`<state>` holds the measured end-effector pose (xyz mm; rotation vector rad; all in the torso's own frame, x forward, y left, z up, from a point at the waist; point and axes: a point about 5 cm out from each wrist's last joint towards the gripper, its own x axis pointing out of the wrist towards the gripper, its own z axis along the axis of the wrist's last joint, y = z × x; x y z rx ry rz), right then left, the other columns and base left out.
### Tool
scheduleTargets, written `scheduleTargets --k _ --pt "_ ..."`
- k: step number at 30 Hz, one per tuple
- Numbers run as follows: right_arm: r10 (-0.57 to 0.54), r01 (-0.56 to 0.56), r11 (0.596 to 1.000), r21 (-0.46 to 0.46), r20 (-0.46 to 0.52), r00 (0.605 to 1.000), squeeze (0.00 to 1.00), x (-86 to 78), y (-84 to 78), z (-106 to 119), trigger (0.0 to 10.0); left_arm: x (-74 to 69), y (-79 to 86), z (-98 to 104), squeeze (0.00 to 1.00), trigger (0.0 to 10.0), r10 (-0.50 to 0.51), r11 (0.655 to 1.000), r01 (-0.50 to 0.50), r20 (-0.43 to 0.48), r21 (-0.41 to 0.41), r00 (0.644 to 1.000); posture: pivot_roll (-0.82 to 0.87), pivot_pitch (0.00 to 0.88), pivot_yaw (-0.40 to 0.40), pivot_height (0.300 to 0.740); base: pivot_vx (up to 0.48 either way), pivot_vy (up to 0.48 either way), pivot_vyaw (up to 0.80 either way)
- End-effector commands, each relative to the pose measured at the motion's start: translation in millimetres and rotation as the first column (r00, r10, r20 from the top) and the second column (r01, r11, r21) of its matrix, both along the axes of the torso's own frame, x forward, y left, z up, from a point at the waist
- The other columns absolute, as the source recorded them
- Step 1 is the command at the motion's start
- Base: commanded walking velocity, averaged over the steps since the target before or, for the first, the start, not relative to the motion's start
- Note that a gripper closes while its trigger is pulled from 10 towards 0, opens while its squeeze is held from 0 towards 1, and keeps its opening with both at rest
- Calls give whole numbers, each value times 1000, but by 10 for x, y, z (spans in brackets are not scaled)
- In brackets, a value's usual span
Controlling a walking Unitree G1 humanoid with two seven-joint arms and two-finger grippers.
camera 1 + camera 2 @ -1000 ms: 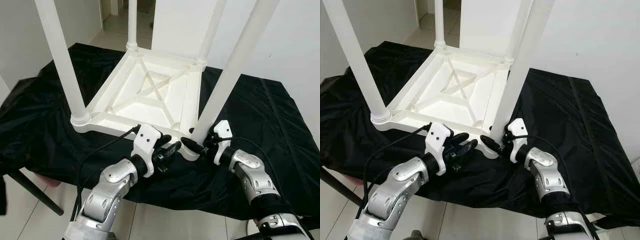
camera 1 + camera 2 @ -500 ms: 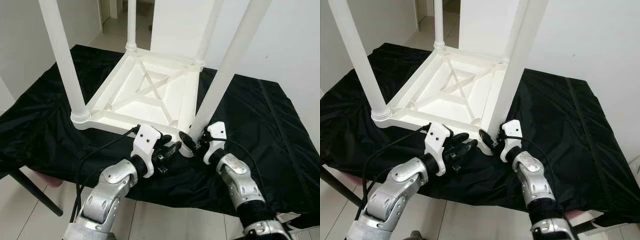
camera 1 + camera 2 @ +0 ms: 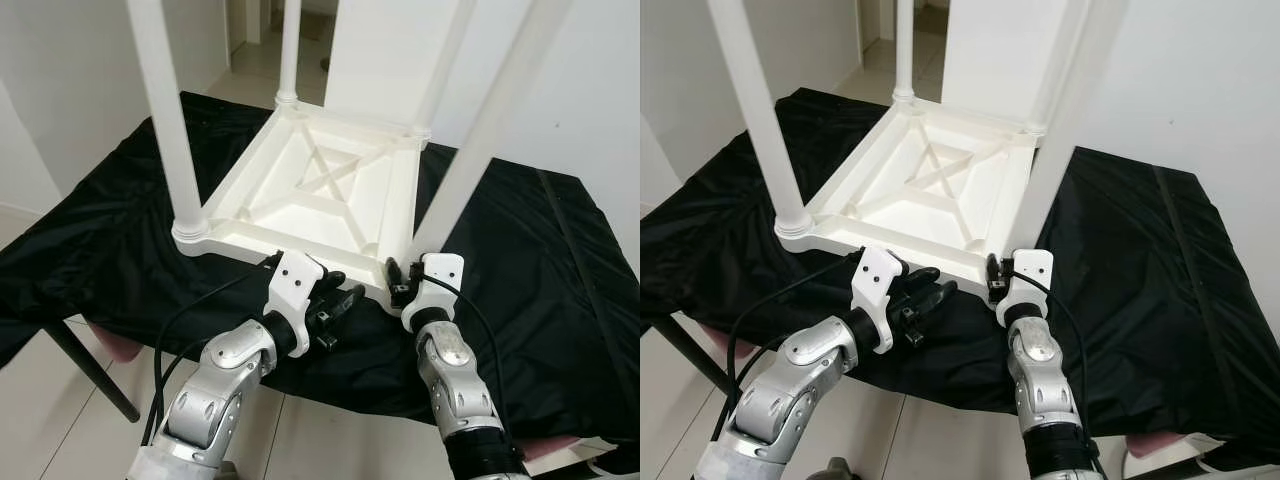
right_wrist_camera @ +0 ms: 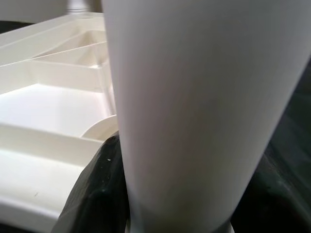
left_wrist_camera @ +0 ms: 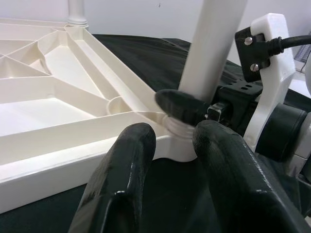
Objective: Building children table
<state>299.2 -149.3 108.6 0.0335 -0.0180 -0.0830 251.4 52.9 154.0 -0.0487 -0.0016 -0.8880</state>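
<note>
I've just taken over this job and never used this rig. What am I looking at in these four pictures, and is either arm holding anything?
The two wide pictures come from the robot's head camera, looking down at its own silver arms. On a surface draped in black cloth lies a white children's table, upside down, with four legs pointing up.

The other two pictures come from cameras on the wrists, each looking along that arm's two black fingers. The right gripper is at the near right table leg, just above its socket; the right wrist view shows that leg up close with a finger against it, so its jaws look shut on the leg. The left gripper sits at the table's near edge beside that corner, jaws apart, holding nothing.
</note>
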Motion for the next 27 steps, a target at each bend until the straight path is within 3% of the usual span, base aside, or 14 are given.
scheduleTargets --k 1,7,8,10,11,12,13,16,20,22,23,25,26,27 --pt "-130 128 991 -29 -73 989 0 -46 -228 -124 0 -25 -30 -18 0 10000 0 1000 -1 -15 -7 1000 145 20 -90 740 0 0 0" --pt "-68 70 997 44 -32 997 0 29 -214 -32 0 -19 -36 -19 0 10000 -7 1000 7 -11 0 1000 143 7 -85 740 0 0 0" --pt "-60 61 997 45 -26 998 0 51 -220 -10 10000 -14 -37 -16 0 10000 -8 1000 8 -9 1 1000 144 1 -86 740 0 0 0" --pt "-54 55 997 45 -23 998 0 68 -225 4 10000 -10 -38 -13 0 10000 -9 1000 9 -8 0 1000 144 1 -86 740 0 0 0" --pt "-52 52 998 31 -18 999 220 82 -234 24 10000 -8 -39 -13 0 10000 -9 1000 9 -7 1 1000 145 0 -85 740 0 0 0" --pt "-52 52 998 31 -18 999 220 82 -234 24 10000 -8 -39 -13 0 10000 -9 1000 9 -7 1 1000 145 0 -85 740 0 0 0" --pt "-42 42 999 26 -6 999 1000 100 -247 50 10000 -8 -39 -12 0 10000 -10 1000 10 -6 1 1000 146 0 -85 740 0 0 0" --pt "2 -3 999 40 27 1000 1000 129 -251 124 10000 -12 -42 -15 0 10000 -12 1000 12 -5 3 1000 147 0 -86 740 0 0 0" --pt "158 -161 986 45 69 985 1000 141 -192 209 10000 -18 -44 -15 0 10000 -14 1000 14 -6 3 1000 148 0 -87 740 0 0 0" --pt "323 -328 944 47 82 943 1000 106 -136 237 10000 -18 -41 -15 0 10000 -13 1000 13 -6 3 1000 148 0 -89 740 0 0 0" --pt "323 -328 944 47 82 943 1000 106 -136 237 10000 -18 -41 -15 0 10000 -13 1000 13 -6 3 1000 148 0 -89 740 0 0 0" --pt "469 -471 882 28 57 882 1000 47 -113 214 10000 -19 -39 -15 0 10000 -12 1000 12 -6 3 1000 147 0 -90 740 0 0 0" --pt "469 -471 882 28 57 882 1000 47 -113 214 10000 -19 -39 -15 0 10000 -12 1000 12 -6 3 1000 147 0 -90 740 0 0 0" --pt "553 -553 833 5 29 833 0 7 -117 185 10000 -16 -38 -15 0 10000 -12 1000 12 -5 3 1000 147 0 -90 740 0 0 0"
